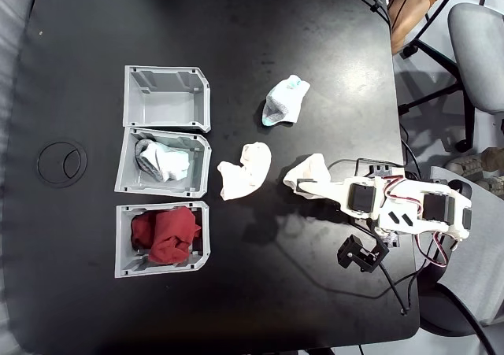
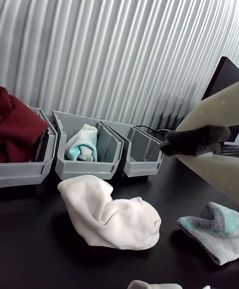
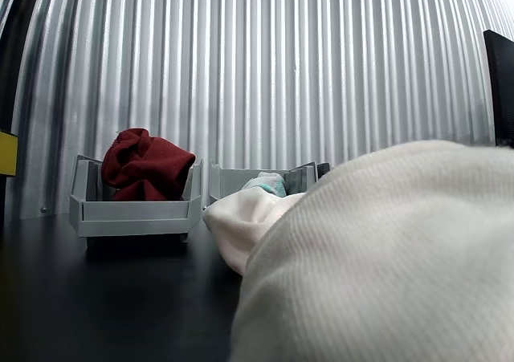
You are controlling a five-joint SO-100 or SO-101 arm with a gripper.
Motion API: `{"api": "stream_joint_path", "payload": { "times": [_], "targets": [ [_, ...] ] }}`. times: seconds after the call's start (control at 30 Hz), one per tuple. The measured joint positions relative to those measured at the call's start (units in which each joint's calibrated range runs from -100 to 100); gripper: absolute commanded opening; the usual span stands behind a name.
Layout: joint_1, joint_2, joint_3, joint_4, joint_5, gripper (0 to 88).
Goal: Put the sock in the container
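Red sock [image 1: 164, 234] and grey-teal sock [image 1: 163, 160] are sitting in two bins; far bin [image 1: 167, 97] is holding nothing. Three socks are lying on the table [image 1: 236, 24]. Gripper [image 1: 303, 185] is hovering over the nearest white sock [image 1: 309, 169]; shut on nothing.

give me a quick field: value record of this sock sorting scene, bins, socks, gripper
surface: black table
bins: three grey bins in a column, fixed view
top bin: nothing in it
middle bin: grey and teal sock
bottom bin: red cloth
loose socks: white sock beside the middle bin; grey-teal sock further up; second white sock under the gripper
gripper: over the second white sock; shut on nothing
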Motion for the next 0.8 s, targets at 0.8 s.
{"api": "stream_joint_path", "payload": {
  "times": [0.8],
  "targets": [
    [-0.3, 0.0, 7.0, 0.0, 0.0, 1.4]
  ]
}}
